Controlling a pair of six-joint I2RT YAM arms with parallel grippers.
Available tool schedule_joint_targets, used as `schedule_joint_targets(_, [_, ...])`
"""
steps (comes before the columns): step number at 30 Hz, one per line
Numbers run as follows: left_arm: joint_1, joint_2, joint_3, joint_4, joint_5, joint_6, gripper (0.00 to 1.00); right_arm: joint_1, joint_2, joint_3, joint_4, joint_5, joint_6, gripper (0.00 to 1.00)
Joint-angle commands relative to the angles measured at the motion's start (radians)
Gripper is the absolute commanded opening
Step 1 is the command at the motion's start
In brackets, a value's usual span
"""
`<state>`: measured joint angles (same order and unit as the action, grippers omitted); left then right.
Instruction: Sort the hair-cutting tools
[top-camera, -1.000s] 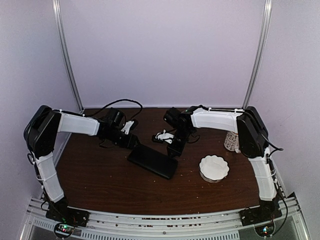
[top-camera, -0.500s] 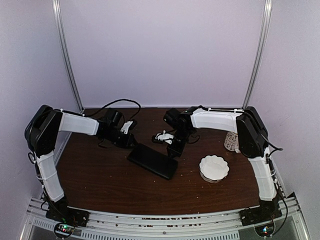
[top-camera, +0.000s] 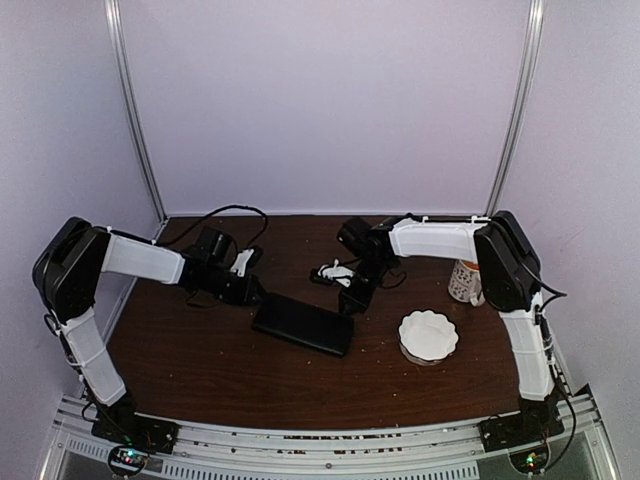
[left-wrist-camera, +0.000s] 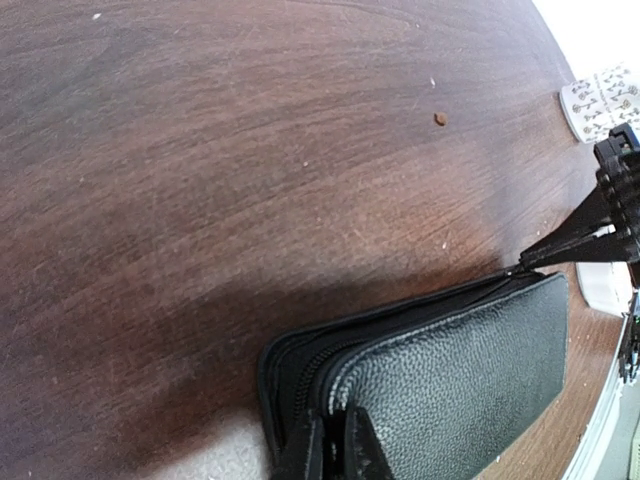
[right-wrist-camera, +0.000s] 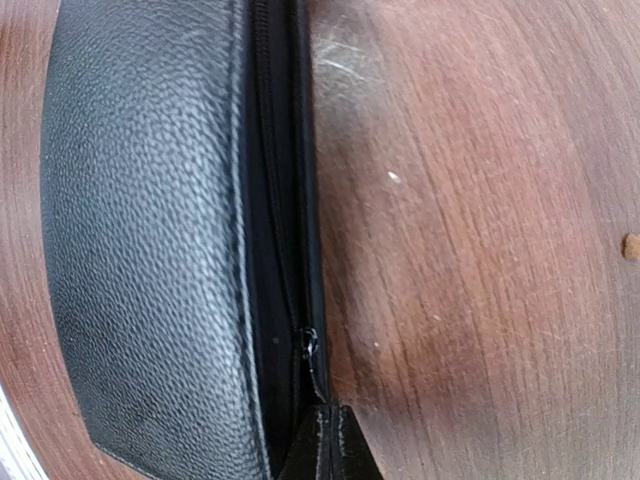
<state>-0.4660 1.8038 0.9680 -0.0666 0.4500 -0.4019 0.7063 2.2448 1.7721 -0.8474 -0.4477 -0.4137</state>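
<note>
Oppositely, end effectors (left-wrist-camera: 330, 445) at case (left-wrist-camera: 450, 380) ends

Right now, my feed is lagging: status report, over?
Left gripper shut on black zip case. Right gripper shut on its zip pull. No scissors or clips in view. Bowl clear.

A lab robot booth: pale backdrop walls (top-camera: 320, 100), metal poles (top-camera: 135, 120), rail-edged wooden table (top-camera: 220, 370).

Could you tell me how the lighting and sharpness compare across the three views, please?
Top external: soft, evenly lit, the zip case a textureless dark slab. Left wrist: sharp leather grain, broad shadow on the table beside it. Right wrist: crisp grain, shadow on the wood near the bottom.
</note>
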Motion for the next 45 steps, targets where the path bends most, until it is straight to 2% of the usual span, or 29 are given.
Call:
schedule_joint_targets(1, [0.049, -0.03, -0.058, -0.026, -0.095, 0.015, 0.0, -0.036, -0.025, -0.04, -0.008, 0.057, 0.016, 0.0])
schedule_joint_targets(14, [0.1, -0.069, -0.126, -0.035, -0.158, -0.018, 0.0, -0.08, -0.079, -0.096, -0.001, 0.112, 0.029, 0.0])
schedule_joint_targets(18, [0.111, -0.118, -0.169, -0.048, -0.2, -0.073, 0.0, -0.081, -0.085, -0.117, -0.01, 0.119, 0.053, 0.0])
schedule_joint_targets(21, [0.11, -0.207, -0.256, -0.014, -0.254, -0.168, 0.0, -0.078, -0.112, -0.156, 0.007, 0.089, 0.078, 0.0])
schedule_joint_targets(25, [0.086, -0.3, -0.38, 0.098, -0.258, -0.317, 0.0, -0.037, -0.145, -0.219, 0.032, 0.039, 0.08, 0.0])
schedule_joint_targets(31, [0.027, -0.421, -0.463, 0.086, -0.378, -0.413, 0.0, 0.06, -0.172, -0.27, -0.012, -0.036, 0.034, 0.0])
schedule_joint_targets(35, [0.017, -0.468, -0.472, 0.042, -0.397, -0.39, 0.0, 0.089, -0.194, -0.304, -0.009, -0.028, 0.027, 0.0])
schedule_joint_targets(37, [-0.017, -0.476, -0.429, -0.039, -0.439, -0.338, 0.16, 0.087, -0.19, -0.297, -0.007, -0.014, 0.028, 0.0])
schedule_joint_targets(41, [-0.166, -0.569, -0.323, -0.156, -0.602, -0.162, 0.34, 0.067, -0.175, -0.268, -0.002, 0.001, 0.031, 0.0])
schedule_joint_targets(43, [-0.251, -0.601, -0.266, -0.22, -0.693, -0.061, 0.41, 0.059, -0.166, -0.245, -0.009, 0.003, 0.033, 0.0])
schedule_joint_targets(45, [-0.314, -0.608, -0.222, -0.244, -0.733, 0.054, 0.44, 0.056, -0.161, -0.229, -0.013, 0.01, 0.032, 0.0])
